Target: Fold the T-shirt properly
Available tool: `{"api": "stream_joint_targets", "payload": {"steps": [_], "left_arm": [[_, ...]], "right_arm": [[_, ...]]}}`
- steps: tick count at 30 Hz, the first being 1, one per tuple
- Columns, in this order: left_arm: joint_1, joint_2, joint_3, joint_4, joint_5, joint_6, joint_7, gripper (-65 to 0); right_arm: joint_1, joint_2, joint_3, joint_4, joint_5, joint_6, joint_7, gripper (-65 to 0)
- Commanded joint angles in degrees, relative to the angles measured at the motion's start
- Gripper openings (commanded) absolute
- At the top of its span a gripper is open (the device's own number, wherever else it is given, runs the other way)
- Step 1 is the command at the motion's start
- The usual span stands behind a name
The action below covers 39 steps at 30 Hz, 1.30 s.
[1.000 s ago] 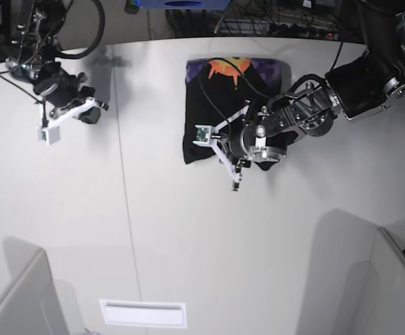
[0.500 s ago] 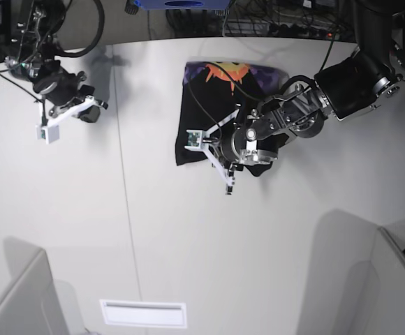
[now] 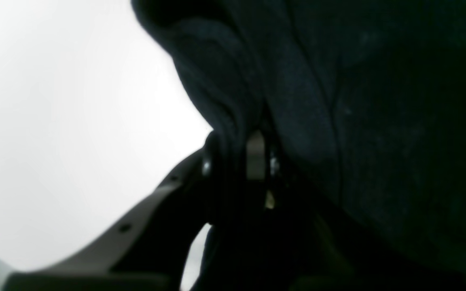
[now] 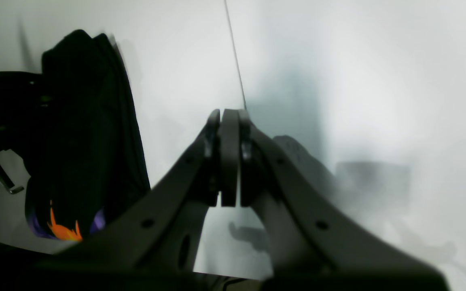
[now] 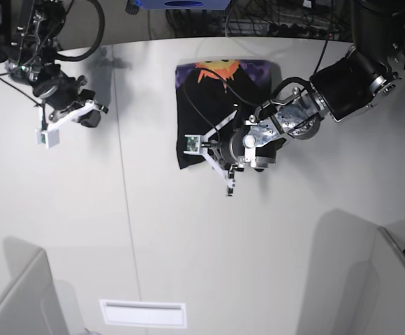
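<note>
The T-shirt [image 5: 206,105] lies as a compact, partly folded black bundle near the far middle of the white bench [image 5: 188,237], with the purple and orange print showing at its far edge. The left gripper [image 3: 239,161] is seen closed narrowly on a bunched ridge of black cloth, several layers being pinched between its jaws. In the base view this gripper [image 5: 248,155] sits over the near right part of the bundle. The right gripper [image 4: 229,125] is held well apart from the cloth, above bare bench, with its jaws pressed together and nothing between them.

The cloth is judged to be light, soft and limp: no shape will be kept once it is lifted, and hanging layers can be expected to sag and slide over one another. It is not fragile, so a firm pinch can be used. Hold is best taken at an edge or corner of the fold, through all layers at once, so that none are left behind. A thick gathered ridge may slip out unevenly, and a second hold at the opposite corner is thought advisable.
</note>
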Motion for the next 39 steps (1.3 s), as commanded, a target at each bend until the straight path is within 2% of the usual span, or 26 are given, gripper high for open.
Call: {"api": "stream_joint_targets", "payload": {"steps": [1,6,7,11,13,15,20,23,26,29,30,31,33,34,36,39], "left_arm": [[0.10,-0.46,0.31,-0.35,1.27,-1.13,2.16,-65.0],[-0.78,-0.20,0.22,-0.27,2.41,-1.13,2.25,-65.0],[-1.22,-0.20,0.22,-0.27,2.41,-1.13,2.34,-61.5],[-1.84,-0.37,-0.22,0.44,2.33,-1.13,2.34,-34.6],[-1.84,-0.37,-3.03,2.28,2.33,-1.13,2.34,-25.7],[-1.84,-0.29,-6.38,4.75,2.50,-1.13,2.34,-20.7],[-4.65,-0.46,-10.95,10.64,2.41,-1.13,3.04,-19.7],[-6.32,-0.11,-14.64,13.89,2.41,-1.13,6.73,-20.1],[-5.79,-0.02,-19.74,20.04,2.33,-1.13,7.70,-20.2],[0.01,-0.46,-28.53,28.13,2.24,-1.13,7.70,-22.2],[3.35,-0.46,-32.31,29.98,2.24,-1.13,7.70,-26.3],[6.52,-0.55,-35.91,30.59,2.24,-1.21,7.70,-33.9],[12.49,-0.55,-42.42,30.50,2.24,-1.92,7.70,-56.6],[15.75,-0.55,-46.02,30.59,2.24,-3.24,7.53,-65.0],[22.87,-0.55,-52.97,30.86,0.83,-5.39,7.35,-65.0],[32.71,-0.64,-63.61,30.94,-4.00,-5.39,7.17,-65.0]], "right_arm": [[0.24,0.49,0.19,1.12,0.64,0.42,0.89,-65.0],[-0.02,0.49,0.19,1.12,0.64,0.42,0.81,-65.0],[-0.02,0.49,0.19,1.12,0.64,0.42,0.81,-65.0],[-0.11,0.49,0.19,1.12,0.64,0.42,0.81,-65.0],[-0.11,0.49,0.19,1.12,0.64,0.42,0.72,-65.0],[-0.11,0.49,0.19,1.12,0.64,0.42,0.72,-65.0],[-0.02,0.40,0.19,1.12,0.64,0.42,0.72,-65.0],[-0.02,0.40,0.19,1.21,0.64,0.42,0.72,-65.0],[-0.28,0.40,0.19,1.47,0.64,0.42,0.72,-65.0],[-2.22,0.84,0.63,1.65,0.64,0.42,1.07,-65.0],[-3.01,1.10,0.63,1.83,0.64,0.51,1.07,-65.0],[-3.98,1.80,1.07,2.18,0.64,0.51,1.07,-65.0],[-6.35,2.59,2.13,2.53,0.64,0.59,1.16,-65.0],[-7.49,2.68,2.74,2.79,0.64,0.59,1.16,-65.0],[-9.43,2.77,4.59,2.97,0.64,0.68,1.16,-65.0],[-12.50,2.77,7.93,3.06,0.64,0.68,1.16,-65.0]]}}
